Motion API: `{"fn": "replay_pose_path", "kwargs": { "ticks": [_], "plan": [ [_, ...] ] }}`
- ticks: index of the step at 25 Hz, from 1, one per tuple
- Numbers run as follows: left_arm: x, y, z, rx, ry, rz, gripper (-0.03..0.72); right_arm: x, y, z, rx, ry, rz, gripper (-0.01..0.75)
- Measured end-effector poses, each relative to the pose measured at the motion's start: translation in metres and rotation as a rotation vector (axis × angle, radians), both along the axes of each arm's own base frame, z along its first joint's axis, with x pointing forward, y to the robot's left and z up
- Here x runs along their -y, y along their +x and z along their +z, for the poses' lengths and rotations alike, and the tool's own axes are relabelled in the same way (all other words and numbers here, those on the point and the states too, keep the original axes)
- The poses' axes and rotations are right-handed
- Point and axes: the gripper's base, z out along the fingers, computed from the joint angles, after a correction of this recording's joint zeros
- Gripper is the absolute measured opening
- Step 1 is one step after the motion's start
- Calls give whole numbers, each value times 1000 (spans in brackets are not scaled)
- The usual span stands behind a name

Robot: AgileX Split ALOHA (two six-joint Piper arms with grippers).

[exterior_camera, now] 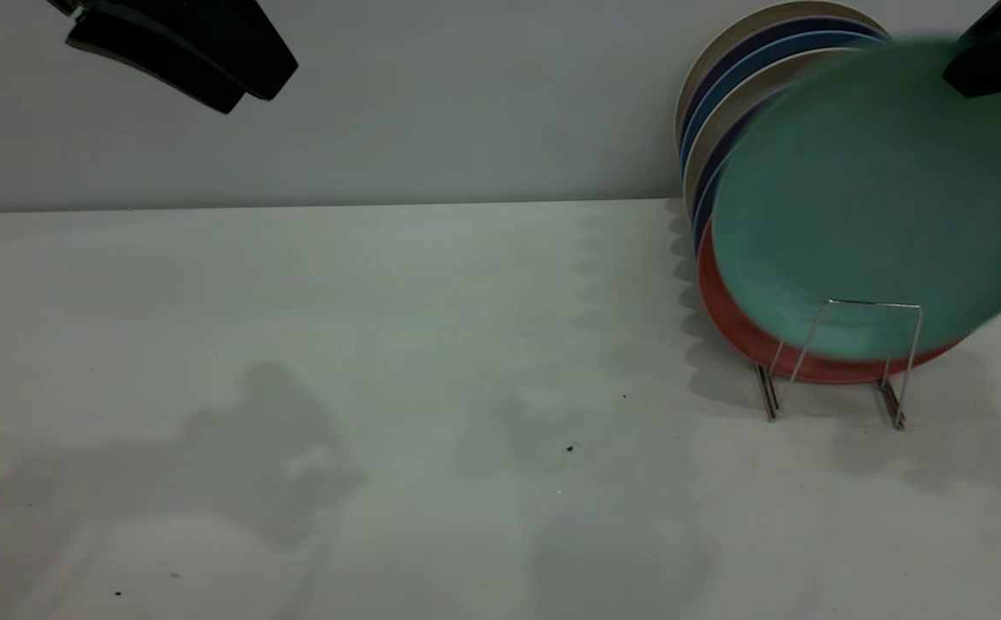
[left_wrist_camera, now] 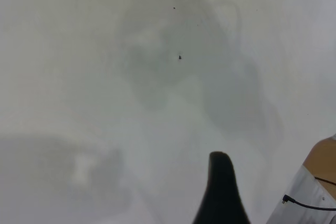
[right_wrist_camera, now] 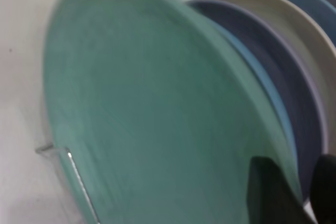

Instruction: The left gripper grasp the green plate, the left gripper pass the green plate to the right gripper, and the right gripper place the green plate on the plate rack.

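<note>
Now, the counter (exterior_camera: 294,387) lies bare in front of you, and the work is all at its far right, where the green plate (exterior_camera: 879,207) hangs upright at the front of the stack, its lower edge behind the front loop of the plate rack (exterior_camera: 841,357) and just in front of the salmon-pink plate (exterior_camera: 729,323). Your right tool (exterior_camera: 996,60) is opening at the plate's upper rim, one finger (right_wrist_camera: 270,195) showing across its face in the right wrist view. The plate looks blurred, so it is likely moving; steady it as you let go. See that the rim seats in the wire slot, keep it parallel to the blue and cream plates (exterior_camera: 724,112) behind, and only then draw away. Your left tool (exterior_camera: 199,52) is parked high at the far left, well apart; whether its fingers are parted I cannot tell
</note>
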Motion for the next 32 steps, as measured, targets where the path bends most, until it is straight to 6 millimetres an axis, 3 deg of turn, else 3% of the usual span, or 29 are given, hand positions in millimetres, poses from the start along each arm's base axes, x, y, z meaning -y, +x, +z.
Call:
{"fn": "replay_pose_path", "kwargs": {
  "ticks": [4, 9, 12, 15, 19, 23, 27, 32],
  "plan": [
    [0, 0, 0, 1, 0, -1, 584, -4, -2, 0, -21, 34, 36, 316],
    [0, 0, 0, 5, 1, 3, 584, -13, -5, 2, -50, 155, 68, 336],
    [0, 2, 2, 23, 2, 15, 584, -24, -11, 12, -88, 333, 86, 338],
    [0, 5, 18, 47, -12, 57, 584, -37, -26, 35, -198, 605, 80, 338],
    [-6, -5, 66, 120, -36, 122, 584, -48, -64, 76, -396, 819, 62, 338],
    [-16, -41, 113, 181, 5, 127, 584, -45, -122, 110, -516, 703, 4, 338],
    [-32, -92, 148, 218, 114, 162, 584, -29, -181, 132, -476, 499, -193, 338],
    [-55, -133, 176, 307, 222, 378, 584, -8, -241, 135, -395, 465, -541, 340]
  ]
}}
